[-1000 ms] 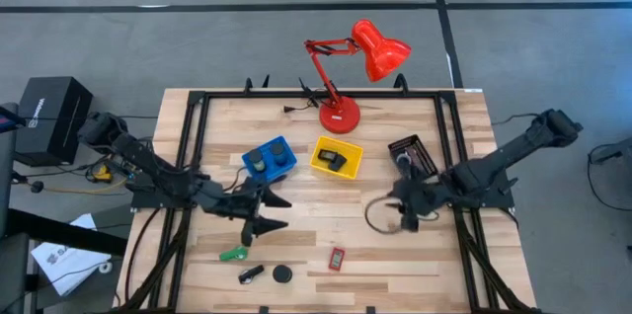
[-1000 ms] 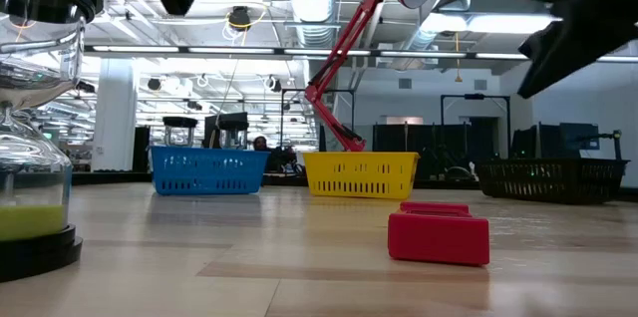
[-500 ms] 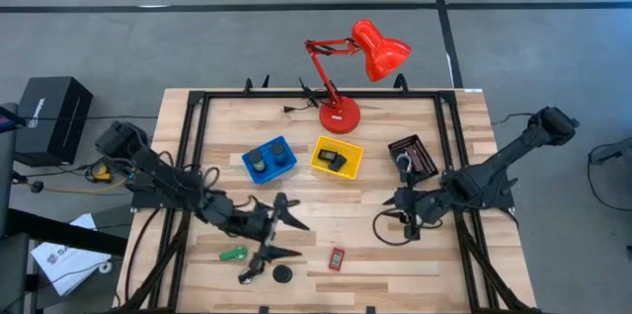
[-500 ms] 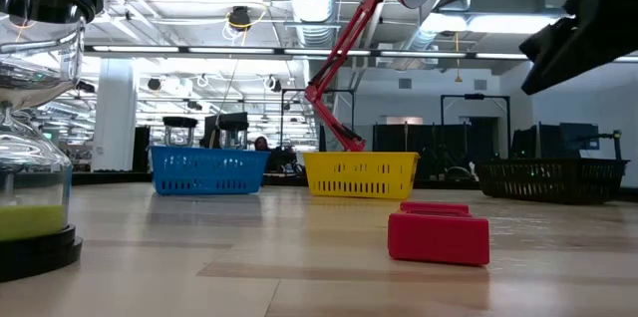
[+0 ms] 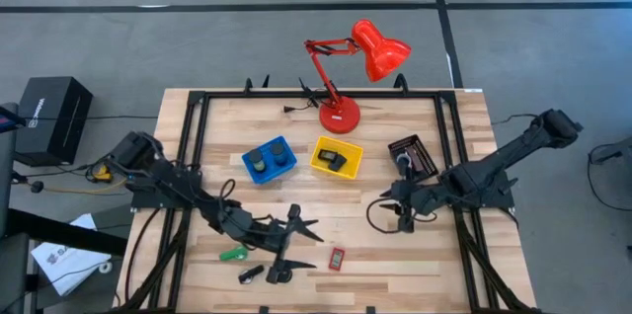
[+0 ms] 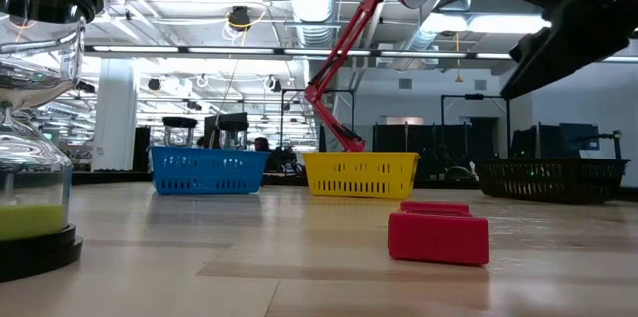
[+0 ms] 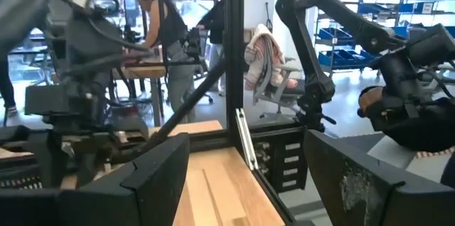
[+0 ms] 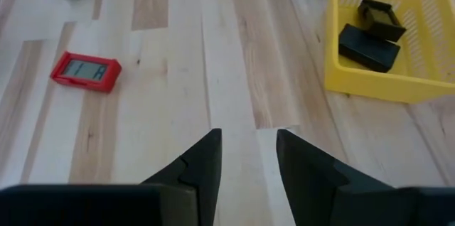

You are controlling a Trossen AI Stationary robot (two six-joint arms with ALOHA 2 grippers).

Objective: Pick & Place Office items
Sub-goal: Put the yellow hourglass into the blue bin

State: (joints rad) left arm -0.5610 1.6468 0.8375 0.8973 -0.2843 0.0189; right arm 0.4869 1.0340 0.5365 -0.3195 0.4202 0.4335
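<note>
My left gripper (image 5: pixel 307 245) is open and hovers near the table's near edge, between the black round disc (image 5: pixel 280 274) and the red rectangle (image 5: pixel 337 258); it holds nothing. The green clip (image 5: pixel 233 253) and a small black piece (image 5: pixel 249 274) lie flat on the wood to its left. My right gripper (image 5: pixel 403 218) is open and empty; it hangs right of the middle, with the red rectangle (image 8: pixel 85 71) ahead of its fingers (image 8: pixel 202 158). Hourglasses with dark caps sit in the blue tray (image 5: pixel 269 159) and dark blocks in the yellow tray (image 5: pixel 336 157).
The red desk lamp (image 5: pixel 341 117) stands at the far edge, and a black tray (image 5: pixel 413 156) sits right of the yellow one. A glass piece with yellow-green filling (image 6: pixel 35 207) stands close to the low camera. Bare wood lies between the two grippers.
My left gripper has swung from beside the blue tray toward the near edge and rightward, ending by the black disc and red rectangle, staying open. The items on the table have kept their places.
</note>
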